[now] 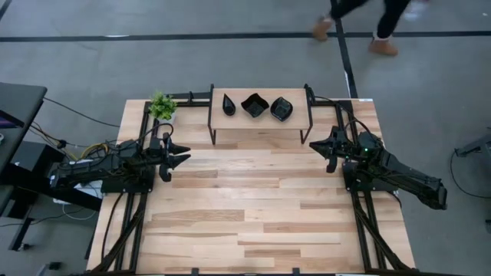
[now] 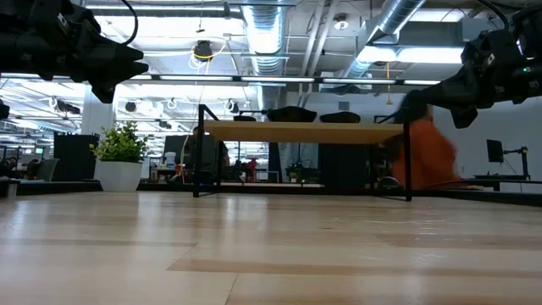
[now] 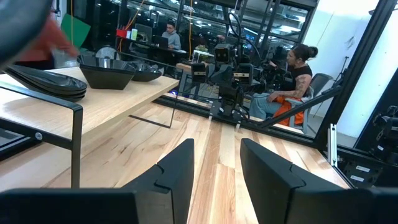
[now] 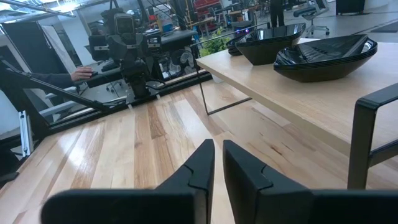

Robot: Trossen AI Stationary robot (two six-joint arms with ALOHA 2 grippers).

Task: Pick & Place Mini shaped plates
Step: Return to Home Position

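Observation:
Three glossy black mini shaped plates rest on a small wooden stand [image 1: 261, 123] at the table's far middle: a slim teardrop [image 1: 229, 103], a wavy-edged square [image 1: 255, 105] and a leaf-like oval [image 1: 281, 109]. The left wrist view shows the teardrop [image 3: 46, 81] as a stack, then the square [image 3: 106, 74]. The right wrist view has the oval [image 4: 326, 56] nearest and the square [image 4: 270, 42] behind it. My left gripper [image 1: 182, 156] [image 3: 217, 168] hovers open, left of the stand. My right gripper [image 1: 321, 146] [image 4: 218, 163] hovers shut, right of the stand. Neither touches anything.
A small green plant in a white pot [image 1: 162, 106] [image 2: 123, 157] stands at the far left corner beside the stand. The stand's black metal legs [image 3: 76, 146] [image 4: 360, 143] rise from the table. A person walks beyond the far edge [image 1: 360, 23]; another sits behind the table [image 3: 298, 68].

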